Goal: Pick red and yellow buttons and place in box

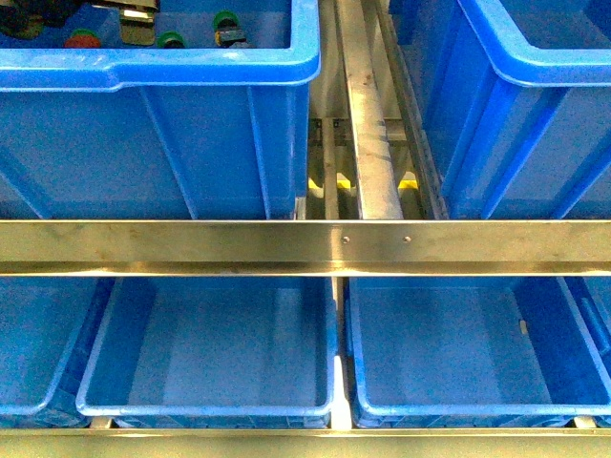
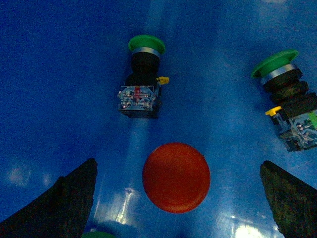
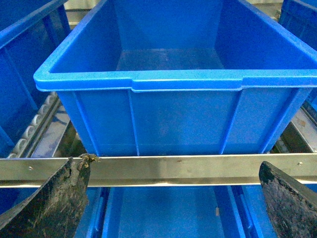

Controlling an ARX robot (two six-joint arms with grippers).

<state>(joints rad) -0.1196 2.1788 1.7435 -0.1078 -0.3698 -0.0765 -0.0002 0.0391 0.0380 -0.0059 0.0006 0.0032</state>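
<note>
- The left pincer (image 2: 177, 162) hangs spread wide over the bin floor (image 2: 49, 74). Its two dark fingers (image 2: 64, 203) are far apart and grip nothing.
- Right between those fingers sits the red button (image 2: 176, 184), domed cap facing up at the wrist camera. It touches neither finger.
- Just past it, a green button (image 2: 143, 74) lies on its side, showing its black body, a labelled block and a small yellow tab.
- A second green button (image 2: 285, 99) lies tilted off to one side, near one finger but clear of it.
- Over to the right pincer (image 3: 171, 163): it is wide too, with nothing held. Its dark fingers (image 3: 49, 203) frame a steel rail (image 3: 173, 170).
- Beyond that rail a blue bin (image 3: 173, 79) faces the camera rim-on, with more blue bins flanking it.
- From the front, the lower bins (image 1: 205, 401) come nearest, with the rail crossing above them.
- Farther back is the upper left bin (image 1: 191, 72), where a red cap shows among green caps just behind the near rim.
- The upper right bin (image 1: 535, 67) stands beside it, with metal bars (image 1: 368, 114) running between the two.
</note>
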